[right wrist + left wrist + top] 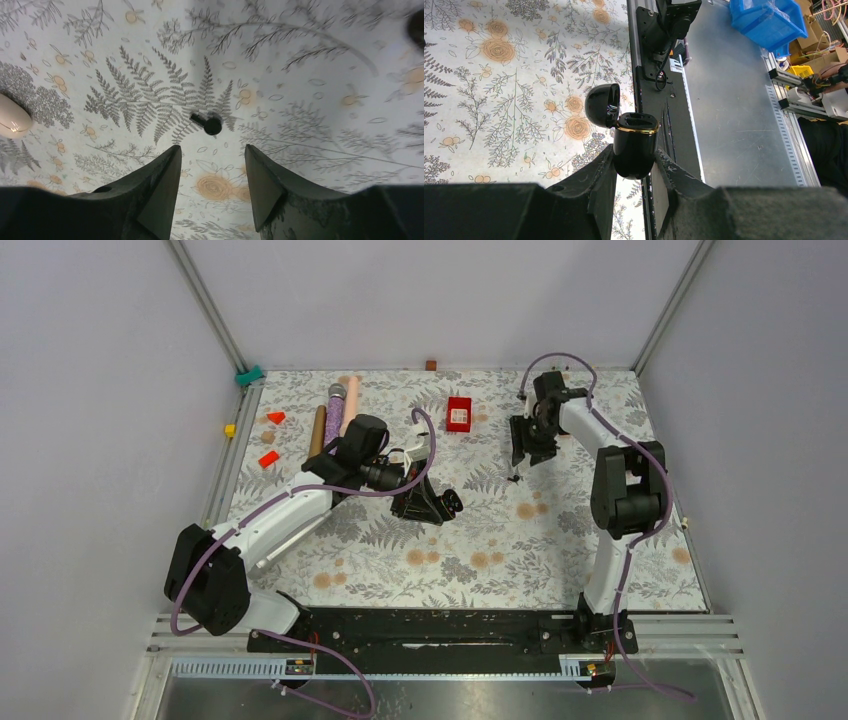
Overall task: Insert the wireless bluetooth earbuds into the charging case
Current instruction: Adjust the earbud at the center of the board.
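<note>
1. The left hand (634, 167) gripped a black charging case (635, 145) by its lower body over the middle of the floral counter (560, 560). The gold-rimmed case had its hinged lid (603, 105) thrown open. The case did not touch the counter.
2. The right hand (212, 150) hung with its fingers spread and empty above a single black earbud (209, 124). The earbud lay on the counter just ahead of the fingertips, well apart from the case.
3. A red box (459, 413) sat toward the far side between the two arms.
4. A purple cylinder (335, 403), a pink cylinder (351, 405) and a brown cylinder (317, 430) lay side by side beside the left arm's wrist, which covered their near ends.
5. Two red blocks (268, 459) lay near the cylinders, and a yellow block (229, 430) sat at the counter's left edge.
6. A blue bin (769, 20) stood off the counter, beyond the arms' mounting rail.
7. The inside of the open case showed only darkness, so whether any earbud sat in it could not be made out.
8. A whitish rounded object (12, 119) was cut off by the left edge of the right wrist view. A dark blur (416, 25) at that view's top-right corner could not be identified.
9. From overhead, the earbud beneath the right hand was small but could be picked out.
</note>
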`<state>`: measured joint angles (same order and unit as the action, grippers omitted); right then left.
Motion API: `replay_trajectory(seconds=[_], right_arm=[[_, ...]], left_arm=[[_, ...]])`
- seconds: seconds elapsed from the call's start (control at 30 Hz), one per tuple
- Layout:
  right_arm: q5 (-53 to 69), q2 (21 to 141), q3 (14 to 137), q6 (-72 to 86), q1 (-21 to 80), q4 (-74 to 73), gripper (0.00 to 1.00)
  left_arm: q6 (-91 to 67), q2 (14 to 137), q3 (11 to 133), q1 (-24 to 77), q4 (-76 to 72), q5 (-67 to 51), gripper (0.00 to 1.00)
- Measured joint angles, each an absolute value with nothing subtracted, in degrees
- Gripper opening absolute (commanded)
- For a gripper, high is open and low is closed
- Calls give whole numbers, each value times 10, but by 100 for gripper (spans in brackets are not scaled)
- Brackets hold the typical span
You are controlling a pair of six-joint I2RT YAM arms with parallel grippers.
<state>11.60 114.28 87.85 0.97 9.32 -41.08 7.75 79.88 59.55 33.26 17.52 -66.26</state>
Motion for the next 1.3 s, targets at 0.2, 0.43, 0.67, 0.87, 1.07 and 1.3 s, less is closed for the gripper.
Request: replay_trajectory(seconds=[0.2,0.43,0.67,0.87,1.07,1.3], right_arm=[[37,1143,967,-93,89,-429,65],[-75,1190,1056,-184,83,-426,72],[-88,1296,1117,-208,67,-446,73],[-44,1369,1232,-205,44,-520,79],[-4,1399,1304,-203,30,-572,78],[20,1431,1319,-210,29,-617,75]], left_arm=[[77,799,595,333,175,-663,0],[77,799,595,333,175,-663,0],[79,799,595,333,175,-663,0],[81,799,595,333,175,-663,0],[81,799,595,333,175,-667,0],[81,799,595,333,175,-667,0]])
